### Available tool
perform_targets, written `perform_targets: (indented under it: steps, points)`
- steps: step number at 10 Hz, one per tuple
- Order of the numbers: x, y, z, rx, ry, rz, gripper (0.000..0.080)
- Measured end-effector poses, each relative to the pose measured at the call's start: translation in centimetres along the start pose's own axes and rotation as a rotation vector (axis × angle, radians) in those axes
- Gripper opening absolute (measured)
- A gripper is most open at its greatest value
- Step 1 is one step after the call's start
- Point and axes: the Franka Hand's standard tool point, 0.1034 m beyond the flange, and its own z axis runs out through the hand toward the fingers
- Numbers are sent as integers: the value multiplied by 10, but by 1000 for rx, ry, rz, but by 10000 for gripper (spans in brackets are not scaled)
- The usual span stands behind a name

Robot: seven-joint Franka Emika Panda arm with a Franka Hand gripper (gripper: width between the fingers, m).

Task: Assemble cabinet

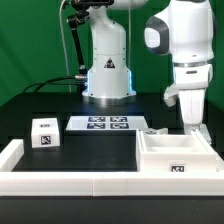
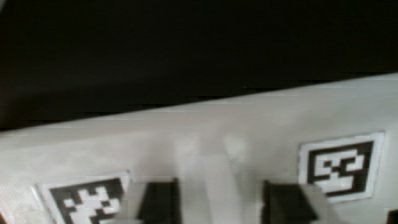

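The cabinet's large white box [image 1: 175, 155] stands at the exterior view's right, open side up, with a tag on its front wall. A small white tagged block [image 1: 43, 132] stands alone at the left. My gripper [image 1: 191, 124] hangs low at the box's far right corner. In the wrist view my gripper [image 2: 221, 203] is right over a white cabinet surface [image 2: 214, 140] that carries two tags. The dark fingers [image 2: 157, 203] stand apart with a pale ridge of that surface between them. I cannot see them pressing on it.
The marker board [image 1: 105, 124] lies flat in front of the robot base [image 1: 107, 75]. Long plain white border rails [image 1: 70, 182] run along the front and the left of the dark table.
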Motion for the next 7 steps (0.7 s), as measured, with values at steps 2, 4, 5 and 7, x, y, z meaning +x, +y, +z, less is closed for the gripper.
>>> perform_targets:
  steps: [2,4,5,7]
  points:
    - [2,2,-2,-8,6,-1,88]
    - [2,2,-2,-10,7,0,69]
    - [2,2,-2,-10,7,0,69]
    - [-4,7,-8,-7,-7,-17,69]
